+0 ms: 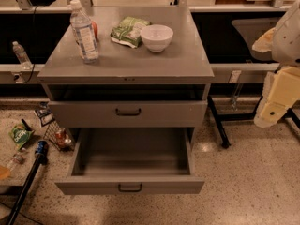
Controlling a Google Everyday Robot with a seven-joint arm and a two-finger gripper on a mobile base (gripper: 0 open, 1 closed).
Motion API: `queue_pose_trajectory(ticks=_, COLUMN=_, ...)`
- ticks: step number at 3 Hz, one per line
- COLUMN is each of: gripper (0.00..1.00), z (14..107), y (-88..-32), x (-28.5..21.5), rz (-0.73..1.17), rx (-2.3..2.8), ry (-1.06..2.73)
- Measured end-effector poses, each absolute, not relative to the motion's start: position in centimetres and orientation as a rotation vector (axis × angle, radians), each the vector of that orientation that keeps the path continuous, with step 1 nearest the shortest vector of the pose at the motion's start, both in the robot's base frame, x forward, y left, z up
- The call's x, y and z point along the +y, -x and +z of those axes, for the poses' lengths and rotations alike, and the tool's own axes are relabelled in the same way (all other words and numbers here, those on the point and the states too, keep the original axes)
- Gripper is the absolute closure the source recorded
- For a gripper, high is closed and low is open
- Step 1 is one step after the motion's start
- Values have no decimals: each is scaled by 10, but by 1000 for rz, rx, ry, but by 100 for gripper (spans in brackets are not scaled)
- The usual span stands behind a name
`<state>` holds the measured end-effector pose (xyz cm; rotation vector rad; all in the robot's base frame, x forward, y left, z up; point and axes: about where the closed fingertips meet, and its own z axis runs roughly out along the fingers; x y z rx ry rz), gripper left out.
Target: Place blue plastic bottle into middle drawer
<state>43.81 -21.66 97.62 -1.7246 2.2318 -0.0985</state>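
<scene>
Camera view. At the right edge, level with the cabinet's drawers: gripper (276,100), cream-coloured, partly cut off by the frame, hanging in the air well clear of the bench (140,64). Holding nothing, touching nothing visible. Jaws: fully open.

Far across from the jaws, on the bench's left rear part: blue plastic bottle (83,32), upright, white cap on, well apart from the gripper and higher than it. Just behind the bottle, a small orange-red thing (95,29), partly hidden. To its right, a green packet (129,30) lying flat, then a white bowl (156,37) just beside the packet.

Below the bench top, a dark gap, then a shut grey drawer (127,114) with a dark handle. Lowest of all, the middle drawer (131,187), pulled out towards the camera, with only its grey floor showing, left of and lower than the gripper.
</scene>
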Motion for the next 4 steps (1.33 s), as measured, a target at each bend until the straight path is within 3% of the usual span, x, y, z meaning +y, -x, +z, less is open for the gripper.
queue_pose_trajectory(ticks=1, gripper=0, z=976, y=-438, x=-217, rz=-98, rx=2232, ry=1725)
queue_pose_trajectory(ticks=2, gripper=0, z=973, y=-461, x=-192, rz=34, rx=2160, ry=1669)
queue_pose_trajectory(ticks=4, gripper=0, z=969, y=-567, x=-85, rz=409, rx=1865, ry=1436)
